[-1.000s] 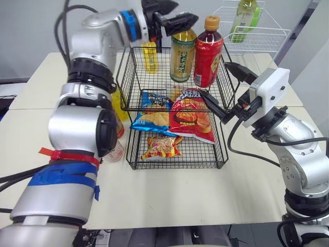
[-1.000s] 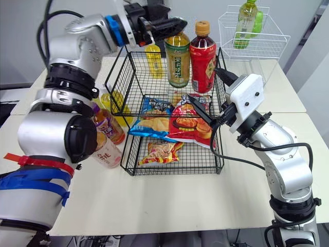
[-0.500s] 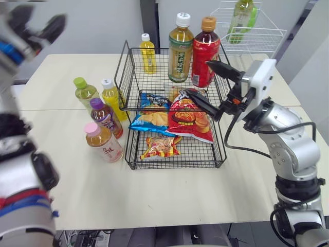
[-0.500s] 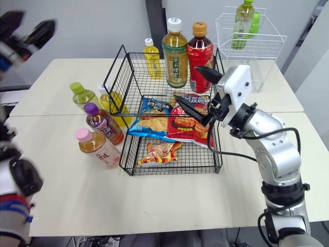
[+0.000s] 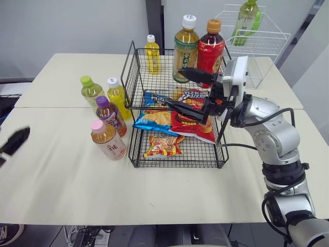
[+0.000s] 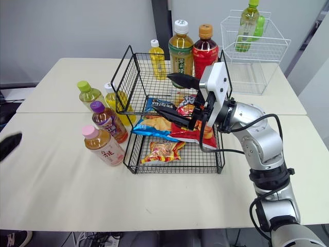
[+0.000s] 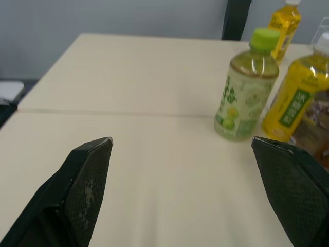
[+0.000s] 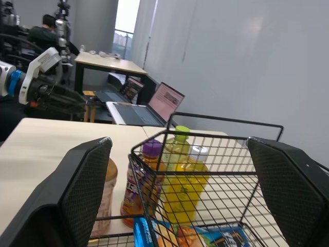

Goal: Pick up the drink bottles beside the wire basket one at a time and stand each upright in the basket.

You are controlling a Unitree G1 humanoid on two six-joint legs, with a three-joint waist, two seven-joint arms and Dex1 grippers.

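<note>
Currently, four bottles (image 5: pixel 109 116) stand upright on the table (image 5: pixel 61 180) just beside the left wall of the basket (image 5: pixel 175 166), the pink-capped bottle (image 5: pixel 109 144) lying nearest the left gripper (image 7: pixel 180 140), which is spread wide and empty, while the right gripper (image 5: pixel 174 86), likewise wide, hovers over the basket.

Left tool (image 5: pixel 14 144) mostly cut off at view edge.

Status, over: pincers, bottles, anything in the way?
Left pincer open, empty, facing green-capped bottle. Right pincer open, across wire basket, may block placing. Four bottles outside.
</note>
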